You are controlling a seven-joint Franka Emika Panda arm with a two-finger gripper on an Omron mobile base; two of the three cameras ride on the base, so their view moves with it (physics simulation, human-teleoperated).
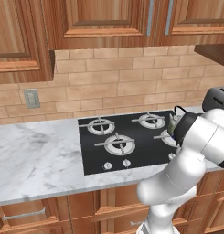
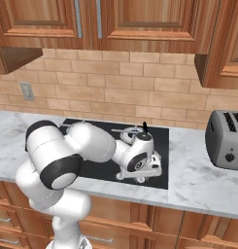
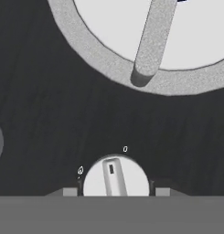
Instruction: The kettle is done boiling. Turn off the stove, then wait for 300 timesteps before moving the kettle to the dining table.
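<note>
The stove (image 1: 131,155) is a black glass cooktop set in the marble counter, with ringed burners and small silver knobs along its front. The kettle (image 1: 173,122) stands on the front right burner, mostly hidden by my arm; its black handle (image 2: 144,127) pokes up behind the hand. My gripper (image 2: 142,172) points down at the cooktop's front right. In the hand view the gripper (image 3: 116,192) straddles a round silver knob (image 3: 115,178), a fingertip (image 3: 70,192) close against each side. The dining table is out of view.
A bulky grey toaster (image 2: 225,138) stands on the counter right of the cooktop. Bare marble counter (image 1: 35,155) stretches to the left. Wooden wall cabinets (image 1: 99,18) hang overhead, and a wall outlet (image 1: 31,98) sits on the brick backsplash.
</note>
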